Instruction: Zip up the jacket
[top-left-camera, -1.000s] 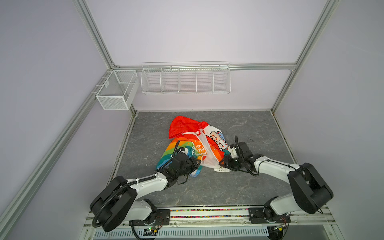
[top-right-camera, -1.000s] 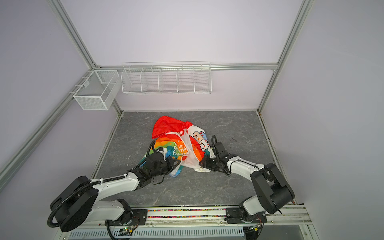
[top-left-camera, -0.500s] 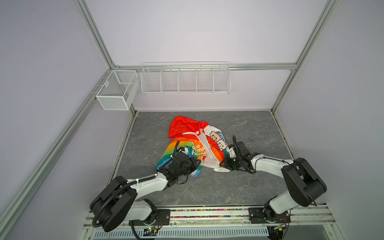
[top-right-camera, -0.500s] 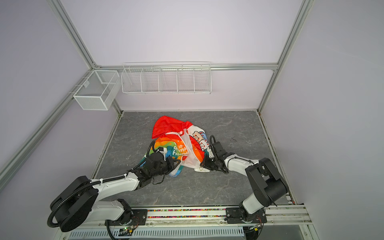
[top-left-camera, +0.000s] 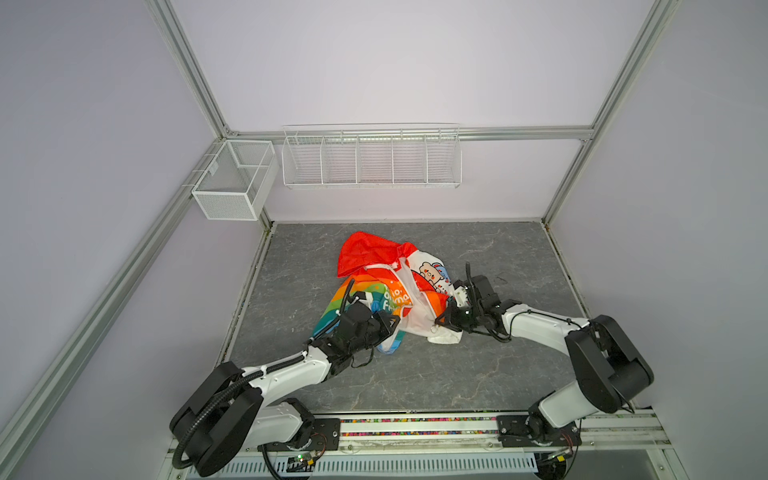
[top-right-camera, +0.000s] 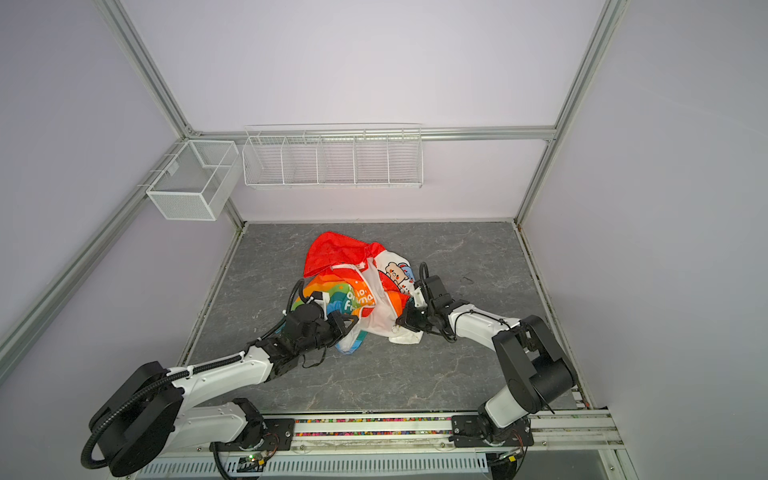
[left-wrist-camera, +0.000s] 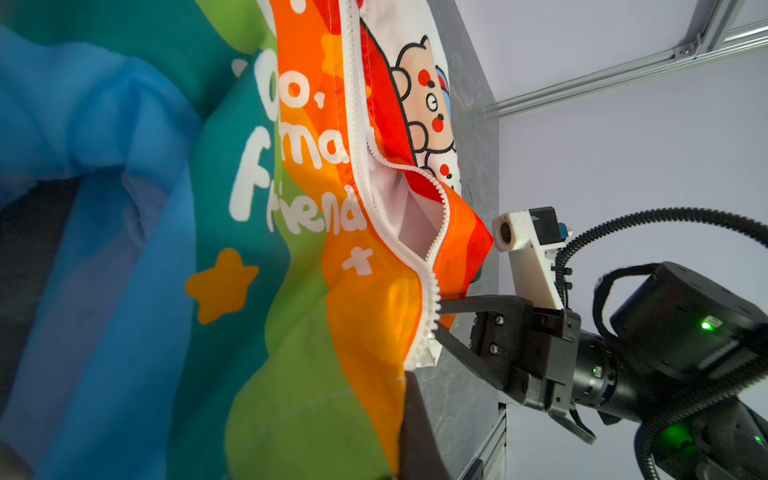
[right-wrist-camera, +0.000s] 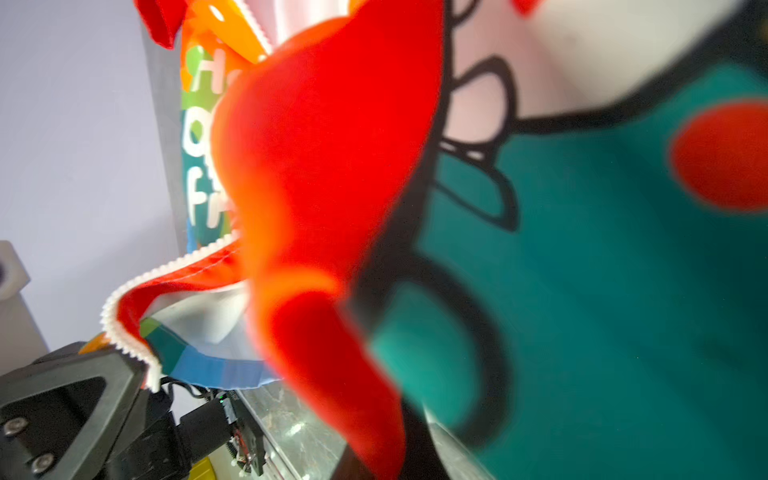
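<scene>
At the left, the rainbow edge of the jacket is being pinched by the left gripper, its fingers pressed together on the cloth. The jacket is lying bunched up at the middle of the table. At the right, its white zipper is being clamped at the edge between the right gripper's fingers.

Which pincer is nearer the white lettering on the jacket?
Left. The left pincer is shut on the jacket just robot-side of the white lettering; the right pincer clamps the zipper edge, farther off across the opening.
</scene>
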